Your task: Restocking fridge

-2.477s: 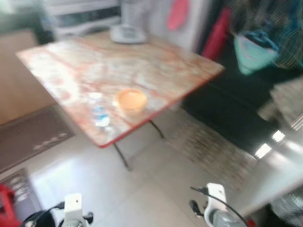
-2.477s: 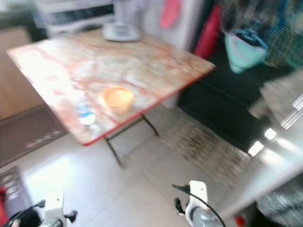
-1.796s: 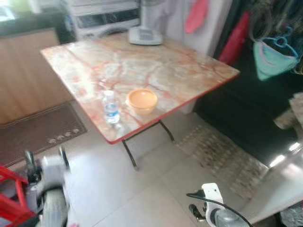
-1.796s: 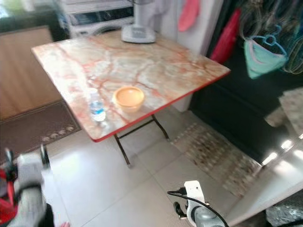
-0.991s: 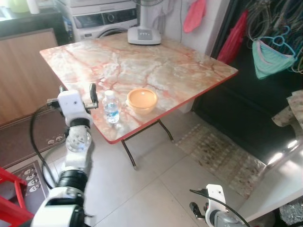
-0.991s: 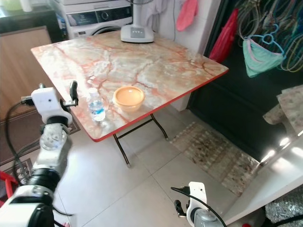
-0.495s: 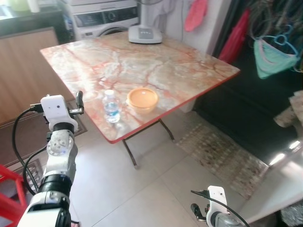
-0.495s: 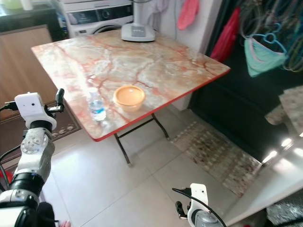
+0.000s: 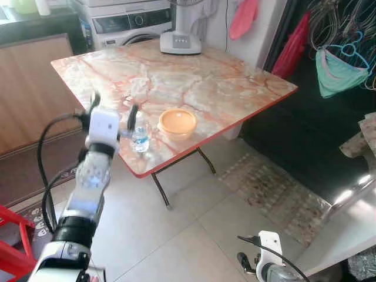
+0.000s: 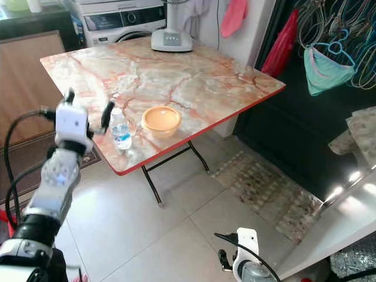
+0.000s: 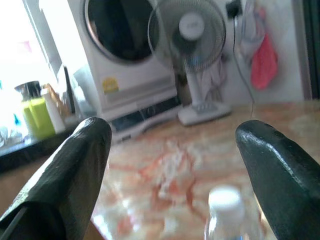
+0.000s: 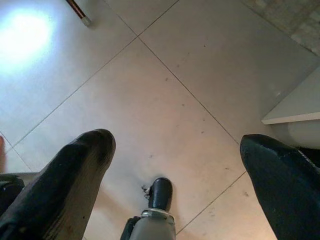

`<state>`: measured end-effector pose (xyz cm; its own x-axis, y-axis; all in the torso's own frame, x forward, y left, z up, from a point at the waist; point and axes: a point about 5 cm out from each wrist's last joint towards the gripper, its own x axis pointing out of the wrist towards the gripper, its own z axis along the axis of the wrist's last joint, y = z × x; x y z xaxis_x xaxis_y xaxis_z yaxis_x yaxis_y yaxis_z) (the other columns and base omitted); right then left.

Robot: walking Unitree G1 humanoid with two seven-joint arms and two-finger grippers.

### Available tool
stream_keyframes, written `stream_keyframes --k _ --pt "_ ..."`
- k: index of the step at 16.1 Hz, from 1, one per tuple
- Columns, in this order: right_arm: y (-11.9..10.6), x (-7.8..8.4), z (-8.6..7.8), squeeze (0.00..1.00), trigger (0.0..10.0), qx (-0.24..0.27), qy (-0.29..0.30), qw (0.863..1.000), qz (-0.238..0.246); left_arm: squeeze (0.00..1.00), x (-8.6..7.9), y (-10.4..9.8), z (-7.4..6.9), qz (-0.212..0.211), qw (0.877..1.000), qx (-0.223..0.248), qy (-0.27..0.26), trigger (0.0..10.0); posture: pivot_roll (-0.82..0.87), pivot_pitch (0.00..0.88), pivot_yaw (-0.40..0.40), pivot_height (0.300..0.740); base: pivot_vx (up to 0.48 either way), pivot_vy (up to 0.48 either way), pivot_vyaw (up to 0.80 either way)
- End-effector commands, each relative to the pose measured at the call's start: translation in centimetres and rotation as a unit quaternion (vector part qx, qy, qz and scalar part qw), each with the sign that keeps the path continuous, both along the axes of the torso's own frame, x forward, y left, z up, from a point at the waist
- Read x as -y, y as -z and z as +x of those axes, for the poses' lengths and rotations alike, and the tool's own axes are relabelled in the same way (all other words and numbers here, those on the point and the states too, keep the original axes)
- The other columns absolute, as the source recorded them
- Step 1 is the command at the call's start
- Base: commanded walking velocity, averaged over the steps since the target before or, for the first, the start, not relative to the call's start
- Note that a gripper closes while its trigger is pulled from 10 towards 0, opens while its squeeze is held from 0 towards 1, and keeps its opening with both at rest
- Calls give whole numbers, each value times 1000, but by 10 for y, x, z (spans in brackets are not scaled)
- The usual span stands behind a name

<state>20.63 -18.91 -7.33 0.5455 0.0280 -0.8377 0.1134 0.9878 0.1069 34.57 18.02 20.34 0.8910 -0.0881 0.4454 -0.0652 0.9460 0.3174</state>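
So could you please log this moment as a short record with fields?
setting: marble-pattern folding table on a tiled floor
target: water bottle upright near the table's front edge
beside it: orange bowl
left gripper: open, raised at the bottle, not gripping
right gripper: open, hanging low over the floor
background: fan, washing machine

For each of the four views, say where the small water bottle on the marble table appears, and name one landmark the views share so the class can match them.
Left eye view: water bottle near the table's front edge, beside the orange bowl, by the open left gripper.
Right eye view: same spot.
Left wrist view: its white cap between the fingers.
Right wrist view: floor tiles, no bottle.
Shared landmark: the fan base.
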Motion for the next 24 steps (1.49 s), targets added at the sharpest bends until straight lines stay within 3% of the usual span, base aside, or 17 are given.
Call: stream_keyframes --k 1,3,7,16,24 --pt "-1 1 1 0 10000 4 9 1000 1 0 3 -12 1 -1 1000 12 2 10000 123 0 -59 740 0 0 0" --pt "-1 1 1 0 10000 4 12 1000 3 0 0 -25 1 -38 999 26 -3 10000 125 0 -59 740 0 0 0" --pt "-1 0 2 0 10000 2 14 1000 3 0 -9 -31 0 -56 998 28 -23 10000 126 0 -56 740 0 0 0" --pt "-2 1 4 0 10000 6 -8 1000 -4 0 -12 -37 -2 -71 997 24 -31 10000 127 0 -63 740 0 0 164" --pt "-2 0 3 0 10000 10 10 1000 13 0 -8 -36 -2 -74 997 12 -19 10000 128 0 -62 740 0 0 0"
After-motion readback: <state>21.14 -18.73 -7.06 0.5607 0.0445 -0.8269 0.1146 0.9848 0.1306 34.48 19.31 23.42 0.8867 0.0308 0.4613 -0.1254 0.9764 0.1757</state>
